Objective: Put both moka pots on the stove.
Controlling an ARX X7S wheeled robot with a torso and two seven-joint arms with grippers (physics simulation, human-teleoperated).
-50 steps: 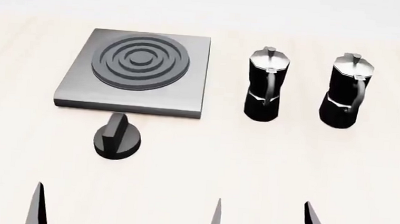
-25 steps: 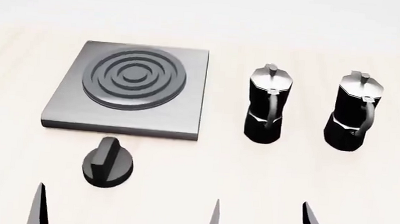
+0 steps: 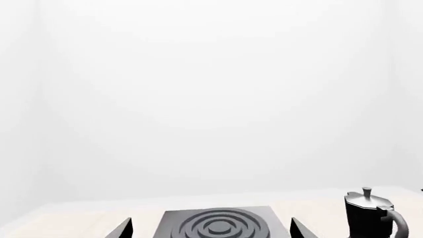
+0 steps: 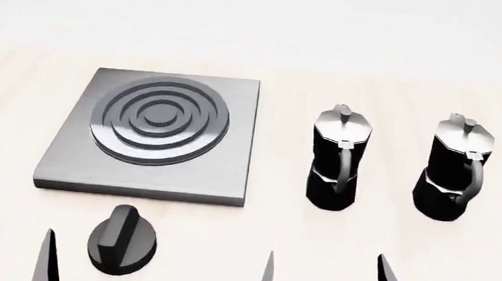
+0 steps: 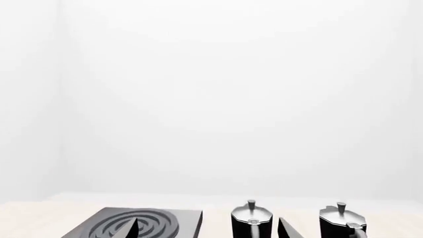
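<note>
The stove [image 4: 154, 134] is a flat grey plate with burner rings, lying left of centre on the pale table. Two black moka pots with silver lids stand upright to its right, one nearer the stove [image 4: 336, 161] and one farther right [image 4: 454, 171], both off the plate. My left gripper [image 3: 210, 230] is open and low, with the stove [image 3: 215, 225] ahead between its fingers. My right gripper [image 5: 208, 230] is open too, well short of the near pot [image 5: 251, 220] that shows between its fingers. Only dark fingertips [image 4: 46, 259] reach the head view's lower edge.
A squat black round knob [image 4: 122, 241] lies on the table just in front of the stove's near left corner, close to my left fingertip. The pale wood table [image 4: 226, 245] runs wide all round, with a plain white wall behind.
In the head view the stove, knob and both pots have slid lower and grown larger. The fingertips keep their places at the lower edge.
</note>
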